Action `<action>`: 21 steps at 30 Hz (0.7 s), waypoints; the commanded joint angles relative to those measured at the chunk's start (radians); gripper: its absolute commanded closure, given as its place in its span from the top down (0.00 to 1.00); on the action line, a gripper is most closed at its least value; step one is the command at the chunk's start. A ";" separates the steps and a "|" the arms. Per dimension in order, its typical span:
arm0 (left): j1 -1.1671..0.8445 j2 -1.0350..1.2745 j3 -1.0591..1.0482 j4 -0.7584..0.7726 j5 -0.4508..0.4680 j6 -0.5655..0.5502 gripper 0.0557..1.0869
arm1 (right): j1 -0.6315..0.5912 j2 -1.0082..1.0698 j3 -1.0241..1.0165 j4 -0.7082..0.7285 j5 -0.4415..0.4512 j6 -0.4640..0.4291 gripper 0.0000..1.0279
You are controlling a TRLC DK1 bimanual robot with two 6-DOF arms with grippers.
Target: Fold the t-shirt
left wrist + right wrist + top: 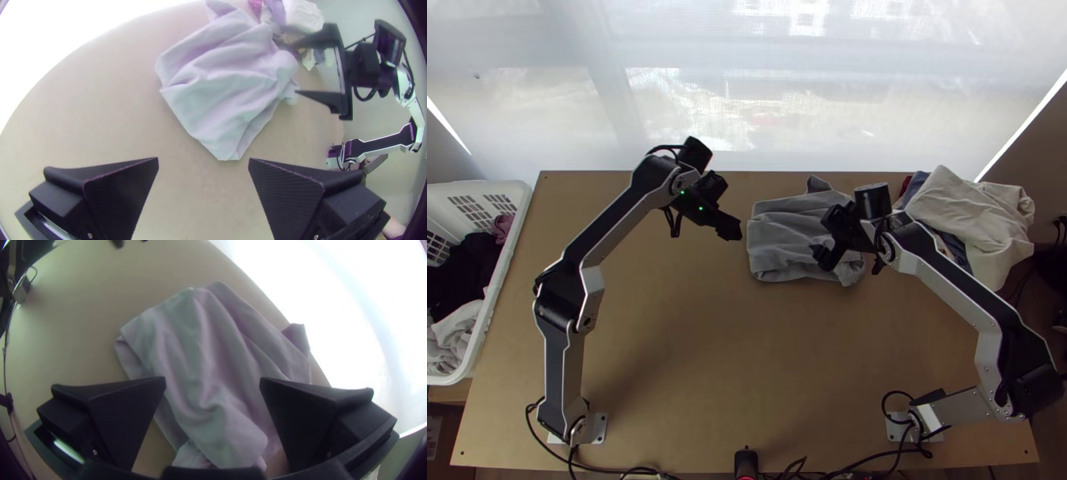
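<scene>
A grey t-shirt (783, 240) lies bunched and wrinkled, roughly a folded block, near the table's far edge, right of centre. Just left of it, above the table, is my left gripper (731, 228); in the left wrist view the left gripper (203, 161) stands open, with the shirt (222, 84) beyond its fingers. My right gripper (825, 236) is over the shirt's right part and covers some of it. In the right wrist view the right gripper (212, 380) is open, its fingers apart above the cloth (204, 351).
A pile of clothes with a cream cloth (971, 212) on top lies at the table's far right corner. A white basket (507, 264) of dark and light clothes stands off the left edge. Cables and a small black device (746, 462) lie along the near edge.
</scene>
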 commanded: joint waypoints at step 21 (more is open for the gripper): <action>0.262 -0.360 -0.359 0.016 -0.018 0.016 0.96 | 0.212 -0.021 -0.542 0.697 0.079 -0.363 0.96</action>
